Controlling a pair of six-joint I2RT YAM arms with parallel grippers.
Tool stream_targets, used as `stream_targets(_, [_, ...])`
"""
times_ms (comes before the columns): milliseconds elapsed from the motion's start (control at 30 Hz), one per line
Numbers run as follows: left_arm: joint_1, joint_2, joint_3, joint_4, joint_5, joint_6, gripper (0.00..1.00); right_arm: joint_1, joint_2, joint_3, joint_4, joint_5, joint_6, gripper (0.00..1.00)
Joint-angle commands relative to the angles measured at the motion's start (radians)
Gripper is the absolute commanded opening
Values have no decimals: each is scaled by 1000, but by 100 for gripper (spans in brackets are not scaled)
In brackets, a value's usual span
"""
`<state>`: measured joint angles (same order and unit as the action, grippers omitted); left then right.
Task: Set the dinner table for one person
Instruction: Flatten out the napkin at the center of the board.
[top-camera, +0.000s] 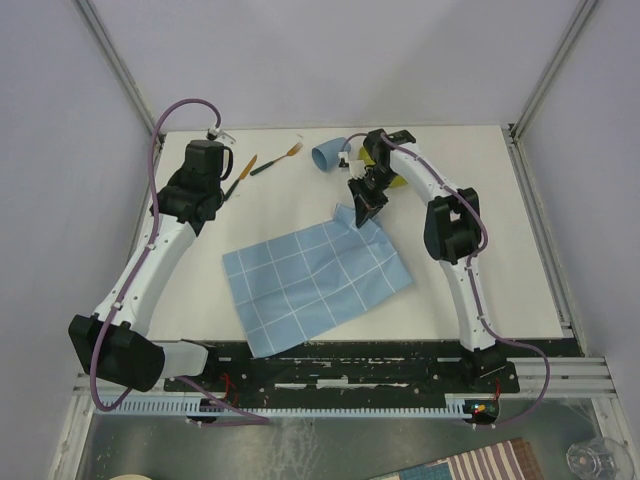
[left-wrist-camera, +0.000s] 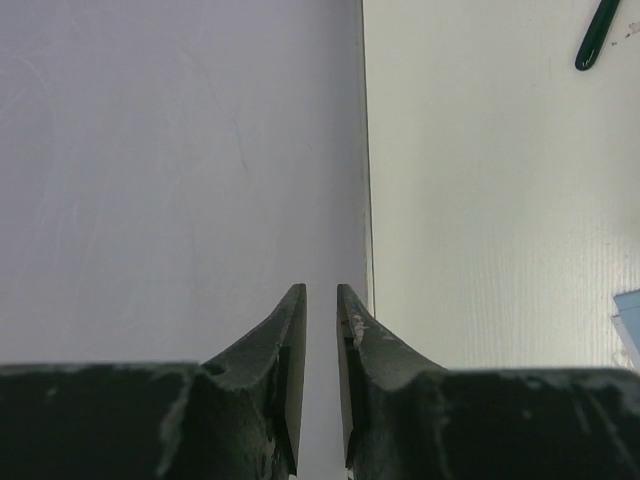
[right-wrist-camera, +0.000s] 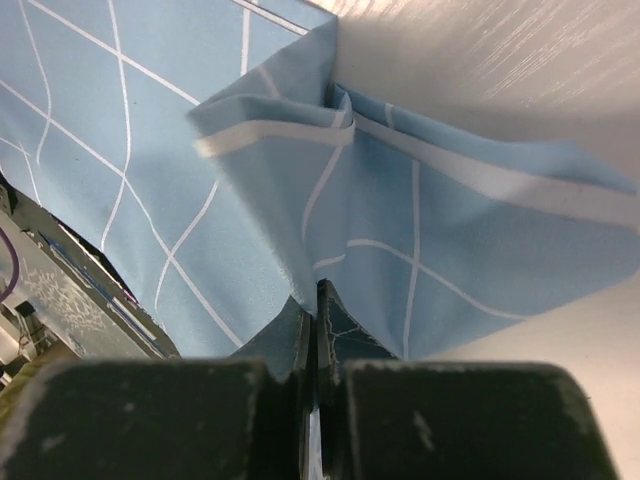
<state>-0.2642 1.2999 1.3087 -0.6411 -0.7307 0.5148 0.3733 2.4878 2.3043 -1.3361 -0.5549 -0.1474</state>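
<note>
- The right gripper (right-wrist-camera: 317, 300) pinches the cloth (top-camera: 315, 280) by its 1 o'clock corner, mid dinner table (top-camera: 500, 180).
- The left gripper (left-wrist-camera: 321, 300) is slightly parted and empty.
- That thin bite may slip; pulling toward 11 o'clock could topple the cup (top-camera: 327, 155).

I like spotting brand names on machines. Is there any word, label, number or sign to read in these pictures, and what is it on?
None can be read.
The cloth bears only a white grid, no letters.
The cup, fork and table show no print.
The small lit part on the near rail is too small to tell.
</note>
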Motion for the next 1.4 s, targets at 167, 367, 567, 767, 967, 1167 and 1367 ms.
stream_targets(167, [-2,-3,19,43,23,4,25,3,-346,-83,239,-193,75,2])
stream_targets(367, [-3,8,12,62,34,2,25,-3,-561,-323,520,-256,239,2])
stream_targets(567, [-3,13,5,77,46,-5,25,-25,-522,-416,446,-130,246,2])
stream_targets(767, [-3,19,-2,81,55,-12,25,-43,-454,-406,405,-42,235,2])
stream_targets(967, [-3,16,-3,82,59,-11,25,-56,-407,-362,398,39,289,2])
stream_targets(1167, [-4,3,-19,82,62,-19,25,-95,-409,-408,406,191,338,2])
stream_targets(1367, [-4,4,-27,84,69,-30,25,-152,-391,-446,414,210,342,2])
